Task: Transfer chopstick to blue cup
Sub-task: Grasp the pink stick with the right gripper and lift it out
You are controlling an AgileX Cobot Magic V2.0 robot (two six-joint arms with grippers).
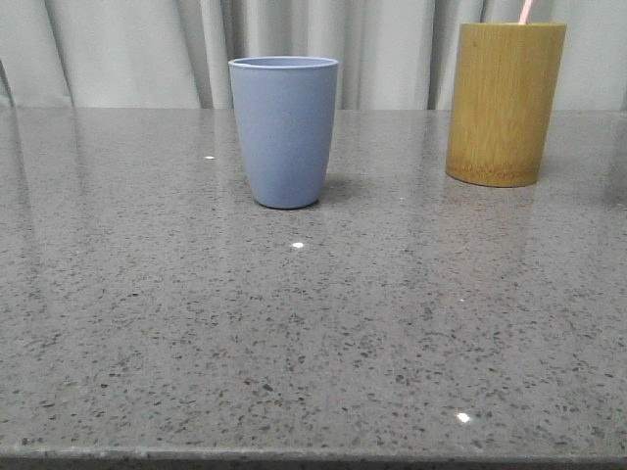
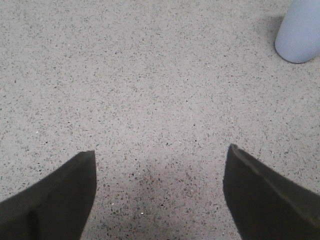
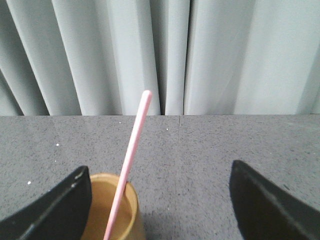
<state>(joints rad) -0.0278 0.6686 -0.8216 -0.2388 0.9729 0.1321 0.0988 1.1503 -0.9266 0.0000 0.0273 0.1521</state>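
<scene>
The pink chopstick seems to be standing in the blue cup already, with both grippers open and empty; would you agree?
Not quite. The pink chopstick stands in the bamboo holder, as the right wrist view shows; the blue cup sits apart from it. The left gripper and right gripper are indeed open and empty.

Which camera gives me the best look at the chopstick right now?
The right wrist view: the pink chopstick shows almost whole, leaning out of the bamboo holder between the open fingers. The front view catches only its tip above the holder's rim. The left wrist view doesn't show it.
</scene>
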